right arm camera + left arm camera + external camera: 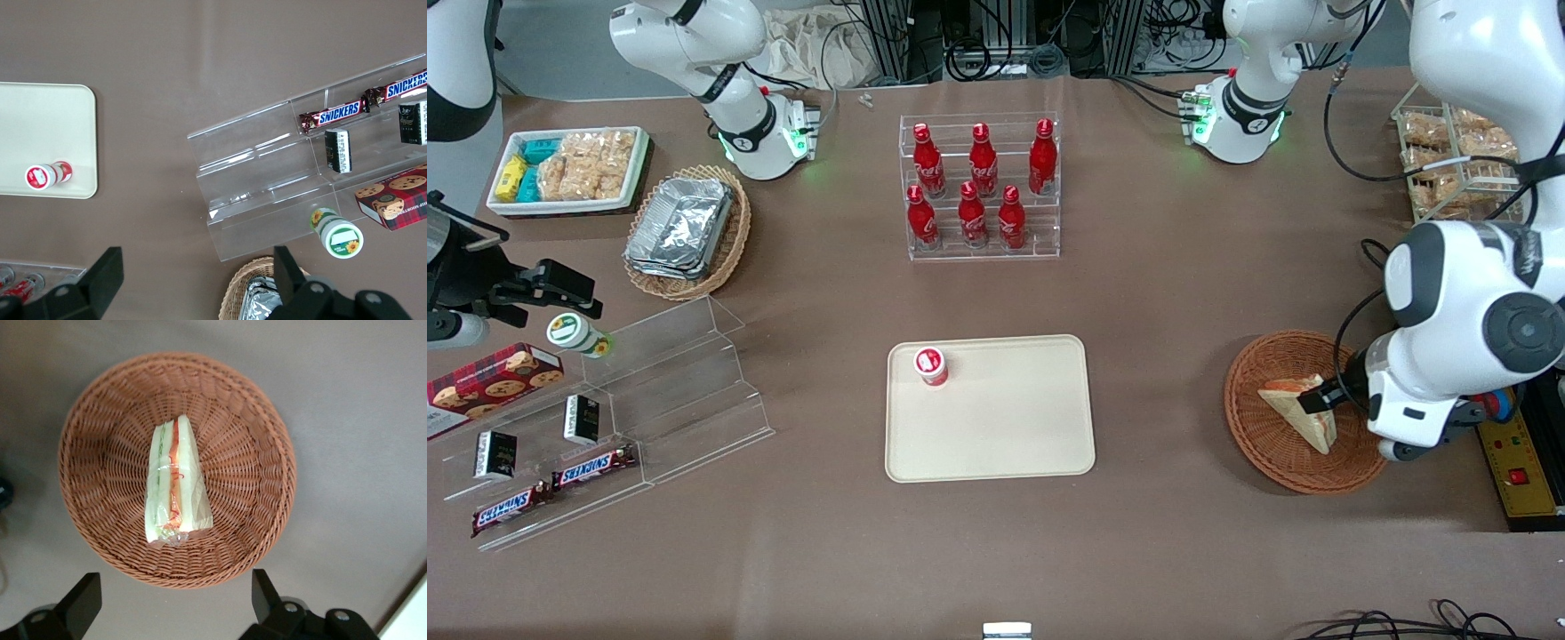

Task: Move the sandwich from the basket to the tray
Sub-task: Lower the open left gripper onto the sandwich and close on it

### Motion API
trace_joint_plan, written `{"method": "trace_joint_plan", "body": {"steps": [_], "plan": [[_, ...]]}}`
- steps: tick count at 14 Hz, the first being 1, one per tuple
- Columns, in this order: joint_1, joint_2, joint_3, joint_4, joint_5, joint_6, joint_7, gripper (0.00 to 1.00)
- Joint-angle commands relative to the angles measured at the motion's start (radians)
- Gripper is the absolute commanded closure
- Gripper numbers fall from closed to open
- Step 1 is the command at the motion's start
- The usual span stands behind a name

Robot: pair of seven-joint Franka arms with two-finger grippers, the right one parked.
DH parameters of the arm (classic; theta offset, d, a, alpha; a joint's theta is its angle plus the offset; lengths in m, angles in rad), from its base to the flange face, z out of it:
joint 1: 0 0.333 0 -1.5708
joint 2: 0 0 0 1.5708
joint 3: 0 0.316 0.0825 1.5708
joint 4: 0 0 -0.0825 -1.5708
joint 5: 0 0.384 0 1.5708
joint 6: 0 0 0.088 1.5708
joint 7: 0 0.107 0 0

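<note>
From the front, the left arm's gripper (1319, 397) hangs over the reddish-brown wicker basket (1303, 411) at the working arm's end of the table. The sandwich (1303, 411), a pale triangular wedge, lies in that basket directly under the fingertips. The cream-beige tray (990, 408) sits mid-table, well apart from the basket, and carries only a small red-capped bottle (930, 365) in one corner. Farther from the camera than the tray, a clear tiered rack (983, 187) holds six red cola bottles.

In the left wrist view, the gripper (175, 597) is spread wide, its two dark fingers (83, 597) clear of the basket (100, 440) rim and gripping nothing. The wrapped sandwich (175, 483) rests at the basket's centre with its orange-red and green filling edge showing, not touched by either finger.

The right wrist view shows the tray (47, 140) with the bottle (48, 175) standing near its edge, beside a clear stepped display (280, 180) with Snickers bars (337, 115).
</note>
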Motion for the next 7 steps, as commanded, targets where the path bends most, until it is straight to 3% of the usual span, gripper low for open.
{"method": "trace_joint_plan", "body": {"steps": [1,7], "plan": [[-0.005,0.014,0.01,-0.036,0.022,0.065,-0.091,0.0],[0.051,0.075,0.011,-0.108,0.017,0.206,-0.233,0.0]]}}
